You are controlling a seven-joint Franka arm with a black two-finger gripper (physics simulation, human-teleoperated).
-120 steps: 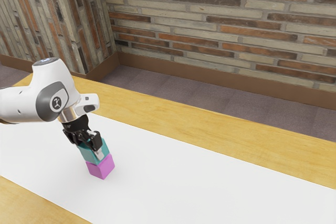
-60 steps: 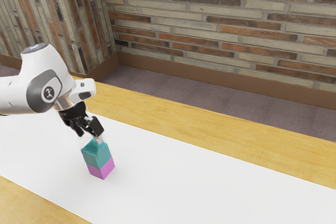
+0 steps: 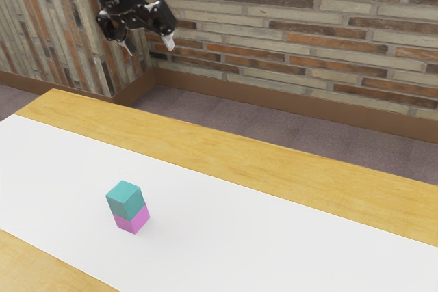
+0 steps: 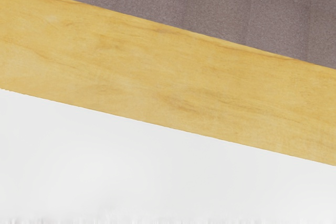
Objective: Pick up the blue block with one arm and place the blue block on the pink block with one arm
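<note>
Gripper: fingers spread, empty, high over the tabletop.
Stack: blue block on pink block.
Risk: I judge a bump topples it.

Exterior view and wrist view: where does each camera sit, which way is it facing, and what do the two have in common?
Exterior view: beside the arm and above the table, looking down across it toward the brick wall; it shows the open gripper high up, and the blue block on the pink block.
Wrist view: on the hand, looking down at the table's far edge.
Shared: the wooden table, the white sheet and the floor.
</note>
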